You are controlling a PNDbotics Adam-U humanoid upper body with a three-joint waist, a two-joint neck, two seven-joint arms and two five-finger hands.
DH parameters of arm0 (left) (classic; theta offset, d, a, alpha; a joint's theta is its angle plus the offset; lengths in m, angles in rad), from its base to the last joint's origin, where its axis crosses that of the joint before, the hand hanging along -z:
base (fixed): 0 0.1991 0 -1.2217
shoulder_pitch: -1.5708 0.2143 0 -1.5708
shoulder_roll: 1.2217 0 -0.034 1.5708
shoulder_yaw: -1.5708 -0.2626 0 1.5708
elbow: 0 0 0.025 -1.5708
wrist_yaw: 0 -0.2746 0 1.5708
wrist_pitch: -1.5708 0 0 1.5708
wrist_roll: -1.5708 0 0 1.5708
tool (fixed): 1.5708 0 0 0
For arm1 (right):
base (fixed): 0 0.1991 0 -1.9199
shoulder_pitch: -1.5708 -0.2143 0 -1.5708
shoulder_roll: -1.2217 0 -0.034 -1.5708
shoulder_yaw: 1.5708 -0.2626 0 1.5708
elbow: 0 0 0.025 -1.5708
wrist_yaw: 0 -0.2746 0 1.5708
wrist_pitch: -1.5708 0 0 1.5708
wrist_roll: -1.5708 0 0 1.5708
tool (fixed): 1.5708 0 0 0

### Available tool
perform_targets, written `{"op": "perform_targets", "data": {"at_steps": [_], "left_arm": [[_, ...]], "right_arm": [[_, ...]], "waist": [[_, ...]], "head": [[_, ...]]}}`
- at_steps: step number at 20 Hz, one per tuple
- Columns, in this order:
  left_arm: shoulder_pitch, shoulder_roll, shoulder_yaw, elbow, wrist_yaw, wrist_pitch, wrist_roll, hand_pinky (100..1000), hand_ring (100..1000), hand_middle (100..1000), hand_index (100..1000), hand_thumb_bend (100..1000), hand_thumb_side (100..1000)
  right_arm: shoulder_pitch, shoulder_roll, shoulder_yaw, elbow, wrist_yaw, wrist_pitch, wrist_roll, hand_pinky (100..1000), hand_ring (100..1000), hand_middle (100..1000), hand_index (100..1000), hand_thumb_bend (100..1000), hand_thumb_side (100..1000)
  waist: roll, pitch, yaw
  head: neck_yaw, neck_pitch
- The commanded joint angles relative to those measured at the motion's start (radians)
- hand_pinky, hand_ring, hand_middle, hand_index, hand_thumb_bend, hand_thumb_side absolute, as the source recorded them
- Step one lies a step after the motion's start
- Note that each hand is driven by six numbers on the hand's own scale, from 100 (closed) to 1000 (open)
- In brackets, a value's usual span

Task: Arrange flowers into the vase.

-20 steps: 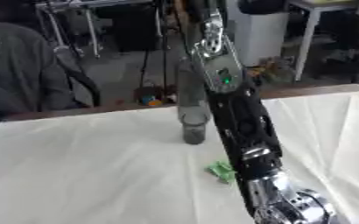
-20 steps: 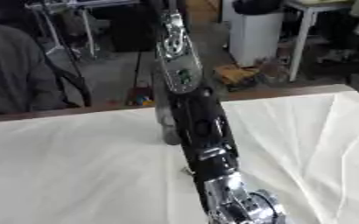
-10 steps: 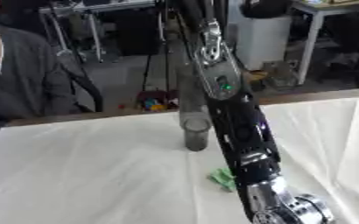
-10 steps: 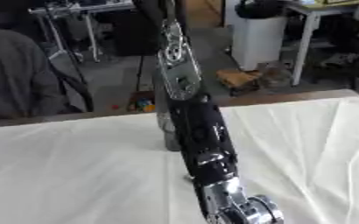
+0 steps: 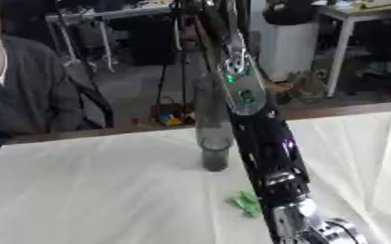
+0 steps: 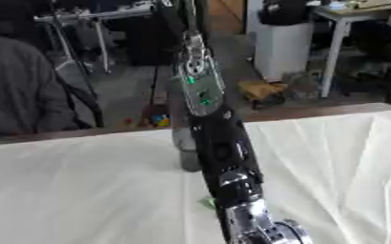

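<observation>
A tall grey vase is standing upright on the white tablecloth, just left of the robot arm and partly overlapped by it in the right eye view. A small green piece, maybe a leaf or flower bit, is lying flat on the cloth right beside the arm's lower section, on its left and nearer the camera than the vase. The arm is running steeply through the middle of the frame, from the top centre down toward the bottom right of centre, black links with a green light on the upper segment and silver joints at the bottom. It is passing in front of and just right of the vase. The hand itself cannot be made out in either view, so cannot tell if it is released, clenched or grasping anything. The other arm is out of frame.
</observation>
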Motion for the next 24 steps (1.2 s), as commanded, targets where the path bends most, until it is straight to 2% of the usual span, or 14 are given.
{"op": "perform_targets", "data": {"at_steps": [1, 10, 15, 19, 24], "left_arm": [[-0.013, 0.011, 0.005, -0.020, -0.002, -0.004, -0.002, 759, 719, 629, 765, 607, 937], [-0.013, 0.008, 0.004, -0.021, -0.005, -0.006, -0.004, 759, 718, 628, 765, 607, 937], [-0.013, 0.008, 0.004, -0.020, -0.006, -0.006, -0.005, 759, 717, 627, 765, 607, 938], [-0.013, 0.008, 0.005, -0.018, -0.007, -0.005, -0.005, 759, 717, 627, 765, 608, 938], [-0.014, 0.008, 0.005, -0.017, -0.007, -0.005, -0.005, 759, 716, 627, 765, 609, 939]], "right_arm": [[-0.015, -0.028, -0.006, -0.015, 0.004, 0.010, -0.002, 100, 121, 100, 145, 100, 860], [-0.002, -0.040, -0.008, -0.008, -0.019, 0.017, 0.007, 100, 188, 100, 173, 100, 884], [-0.001, -0.042, -0.008, -0.001, -0.016, 0.016, 0.014, 100, 197, 101, 175, 100, 901], [-0.001, -0.047, -0.006, 0.012, -0.005, 0.016, 0.028, 100, 199, 104, 168, 100, 879], [-0.004, -0.053, -0.005, 0.027, 0.021, 0.021, 0.047, 100, 238, 160, 180, 100, 869]], "waist": [[0.003, -0.008, 0.002], [0.007, -0.001, 0.000], [0.005, -0.001, -0.002], [0.002, -0.001, -0.003], [-0.002, -0.001, -0.005]], "head": [[-0.003, -0.016], [-0.003, -0.013], [-0.003, -0.011], [-0.004, -0.010], [-0.006, -0.010]]}}
